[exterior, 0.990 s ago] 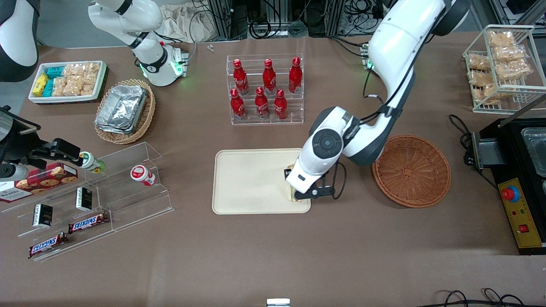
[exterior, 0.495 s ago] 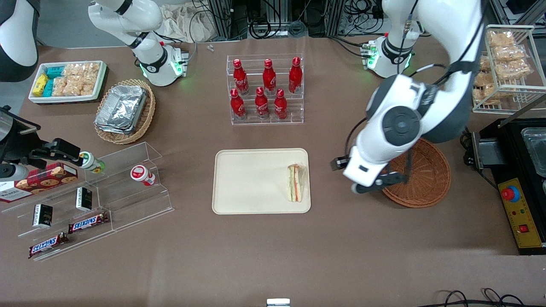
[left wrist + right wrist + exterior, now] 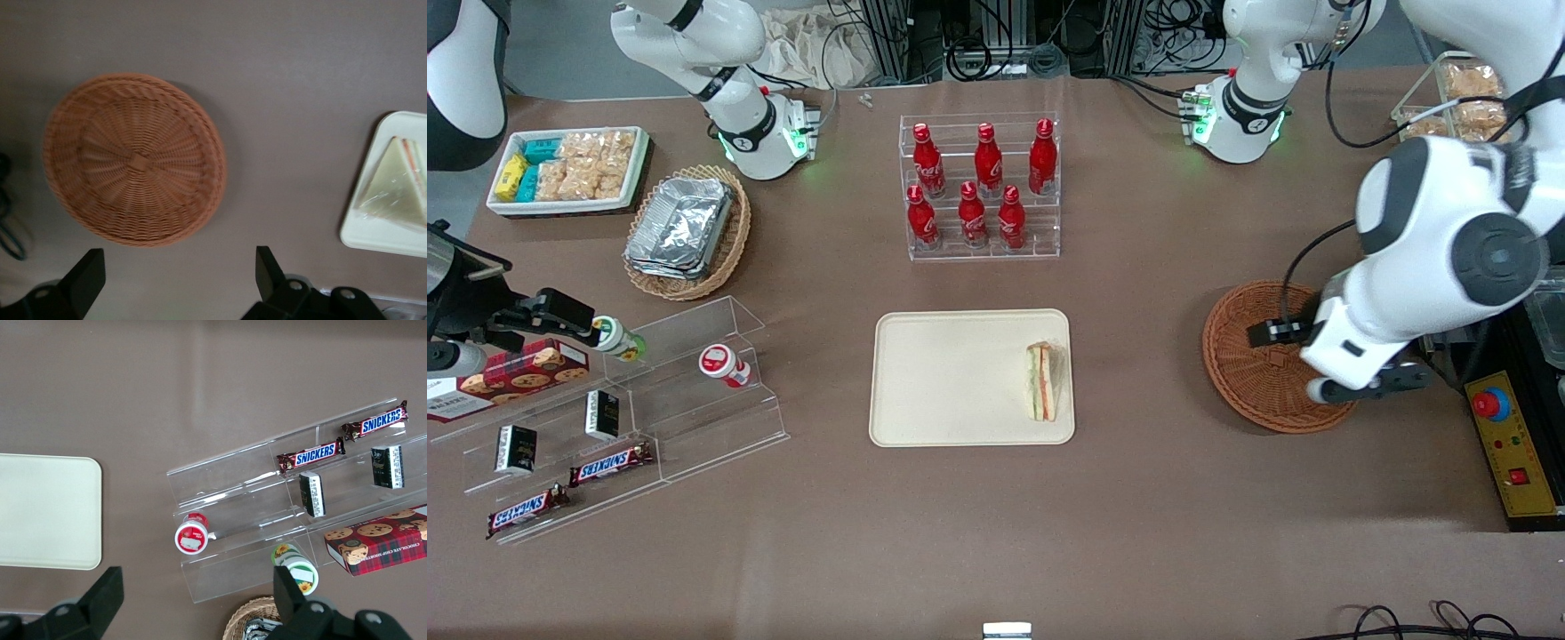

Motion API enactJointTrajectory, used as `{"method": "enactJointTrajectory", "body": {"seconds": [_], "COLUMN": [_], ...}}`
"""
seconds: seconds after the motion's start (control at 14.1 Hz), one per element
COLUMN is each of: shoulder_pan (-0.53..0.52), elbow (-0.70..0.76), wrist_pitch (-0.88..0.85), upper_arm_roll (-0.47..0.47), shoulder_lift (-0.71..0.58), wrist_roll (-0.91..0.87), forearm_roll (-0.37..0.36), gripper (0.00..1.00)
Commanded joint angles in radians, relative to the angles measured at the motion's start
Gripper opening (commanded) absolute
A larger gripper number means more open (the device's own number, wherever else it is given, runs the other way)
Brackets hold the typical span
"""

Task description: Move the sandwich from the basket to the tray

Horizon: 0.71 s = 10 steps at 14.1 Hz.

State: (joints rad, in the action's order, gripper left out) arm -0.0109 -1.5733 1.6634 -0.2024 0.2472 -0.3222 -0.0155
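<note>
Resting on the tray, sandwich out of the basket

Lying nearest the front camera among the task's things, the sandwich (image 3: 1040, 381) sits on the tray (image 3: 951, 378), at the tray's end toward the working arm, its green and orange-red layers showing along one edge. Nothing touches it. Toward the working arm's end of the table, well apart from the tray, the basket (image 3: 1258, 356) holds nothing. The gripper (image 3: 180, 273) hangs above the basket's edge, fingers (image 3: 88, 273) spread wide with nothing between them. Farther from the camera than the tray, six red bottles (image 3: 978, 185) stand in a clear rack (image 3: 983, 249).
</note>
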Motion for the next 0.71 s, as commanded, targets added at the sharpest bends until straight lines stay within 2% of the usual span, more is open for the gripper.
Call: {"method": "enactJointTrajectory", "body": {"seconds": [0.0,0.21,0.64], "shoulder_pan": [-0.073,-0.124,-0.142], "elbow": [-0.048,-0.014,0.041], "wrist_pitch": [-0.025,-0.027,-0.077], "upper_arm_roll": [-0.011,-0.011,-0.009], "shoulder_lift": [-0.094,-0.098,-0.081], "wrist_roll": [0.107,0.355,0.25], "forearm_roll": [-0.009,-0.066,-0.07], "gripper": [1.0,1.0,1.0]}}
